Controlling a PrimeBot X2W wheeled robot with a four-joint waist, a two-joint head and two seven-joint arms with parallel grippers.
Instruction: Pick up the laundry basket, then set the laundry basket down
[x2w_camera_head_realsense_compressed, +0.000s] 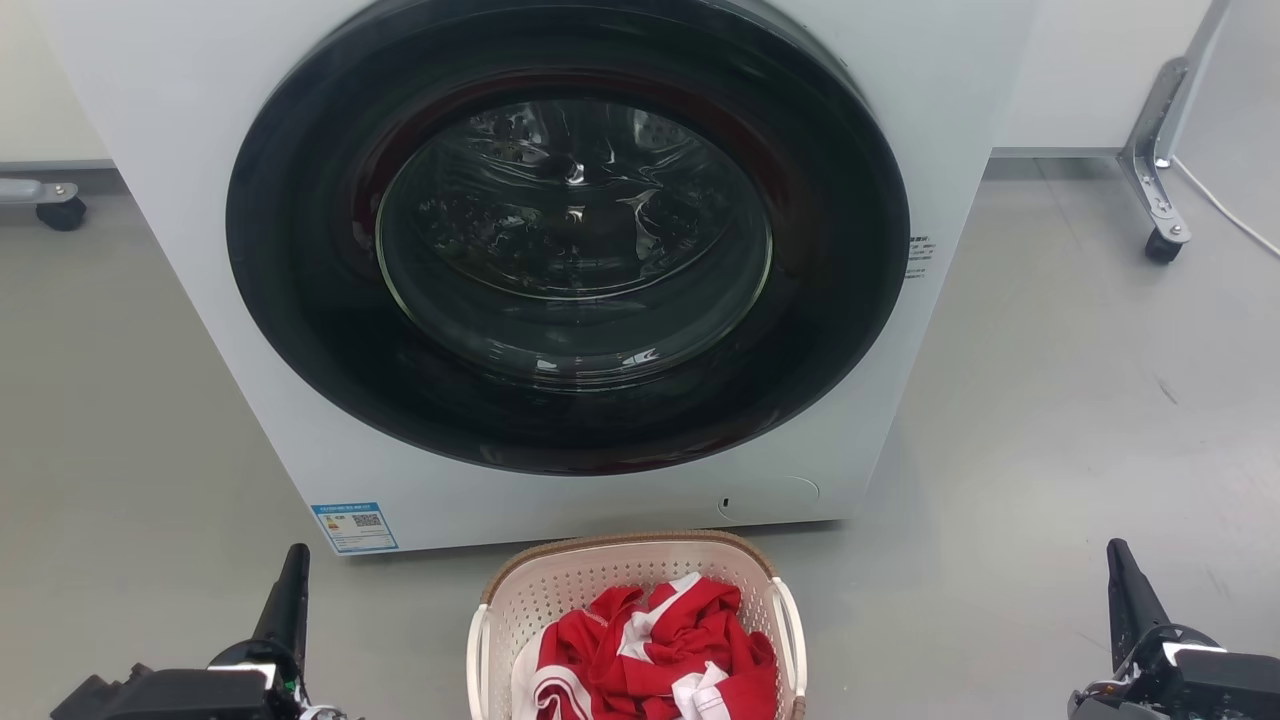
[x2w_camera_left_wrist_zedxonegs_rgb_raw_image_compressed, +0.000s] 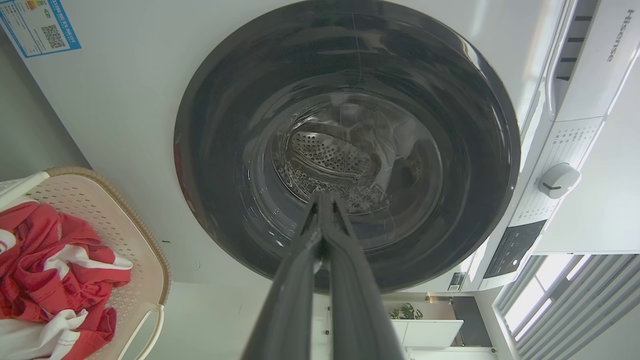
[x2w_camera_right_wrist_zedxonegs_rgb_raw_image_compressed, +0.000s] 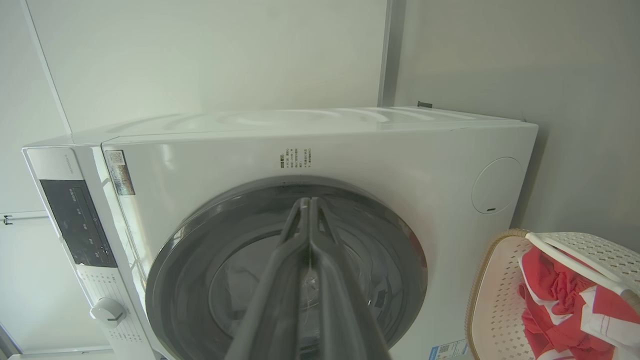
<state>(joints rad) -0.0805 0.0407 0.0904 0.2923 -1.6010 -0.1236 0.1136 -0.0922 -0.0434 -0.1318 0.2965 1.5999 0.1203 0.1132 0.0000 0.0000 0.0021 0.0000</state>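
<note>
My head camera looks forward and down, close in, at the white front-loading washer with a round dark glass door (x2w_camera_head_realsense_compressed: 568, 240); grey floor (x2w_camera_head_realsense_compressed: 1050, 400) flanks it and the cream perforated plastic basket with a brown woven rim (x2w_camera_head_realsense_compressed: 600, 570) sits at the bottom edge. My left wrist camera looks along the left gripper (x2w_camera_left_wrist_zedxonegs_rgb_raw_image_compressed: 322, 197) straight at the door, rolled sideways, basket at its left edge. My right wrist camera, along the right gripper (x2w_camera_right_wrist_zedxonegs_rgb_raw_image_compressed: 307, 202), is rolled the opposite way, basket lower right. All three share door and basket.
</note>
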